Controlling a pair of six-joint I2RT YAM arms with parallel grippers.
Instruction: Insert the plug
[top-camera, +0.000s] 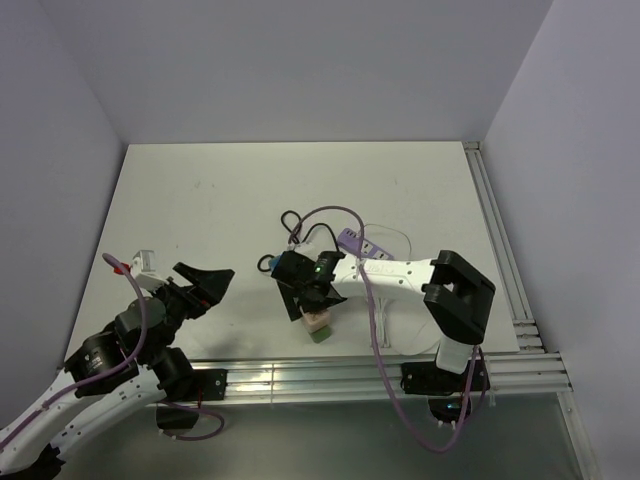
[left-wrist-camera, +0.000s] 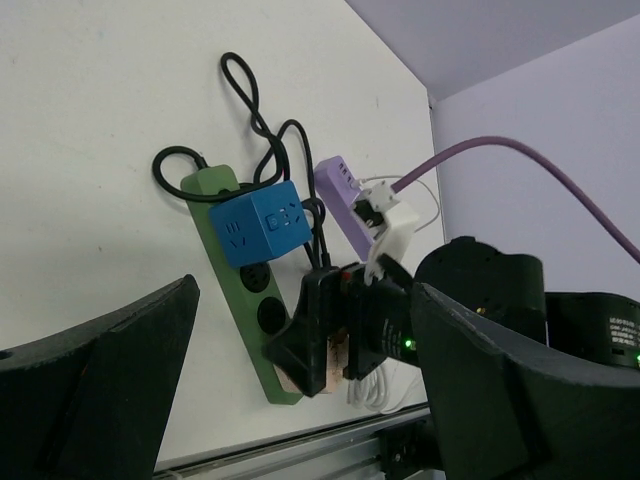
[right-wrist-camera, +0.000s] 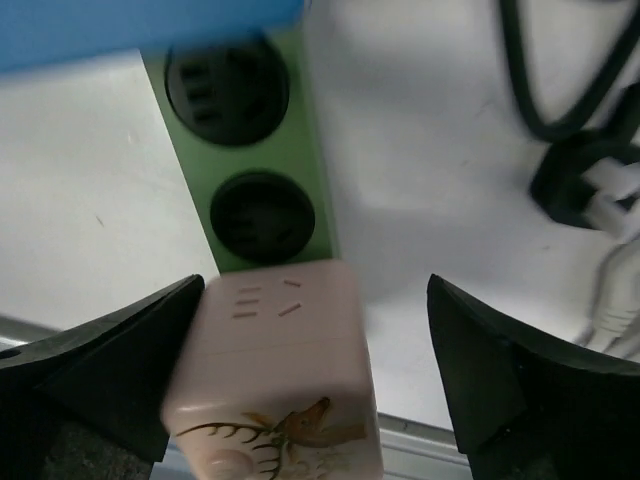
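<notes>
The plug (left-wrist-camera: 258, 222), a bright blue cube, sits on the green power strip (left-wrist-camera: 232, 300) near its far end; the right wrist view shows only part of it (right-wrist-camera: 150, 25). A pink cube adapter (right-wrist-camera: 275, 370) with a deer print rests on the strip's near end (right-wrist-camera: 300, 140). My right gripper (right-wrist-camera: 315, 300) is open around this pink cube (top-camera: 317, 322): the left finger (right-wrist-camera: 110, 370) is right against it and the right finger (right-wrist-camera: 500, 370) stands well clear. My left gripper (top-camera: 205, 285) hovers open and empty to the left, away from the strip.
A purple power strip (top-camera: 355, 240) lies behind the right arm, with white cable (top-camera: 400, 330) coiled near its base. The strip's black cord (left-wrist-camera: 250, 110) loops across the table beyond the plug. An aluminium rail (top-camera: 350, 375) runs along the near edge. Walls enclose the table.
</notes>
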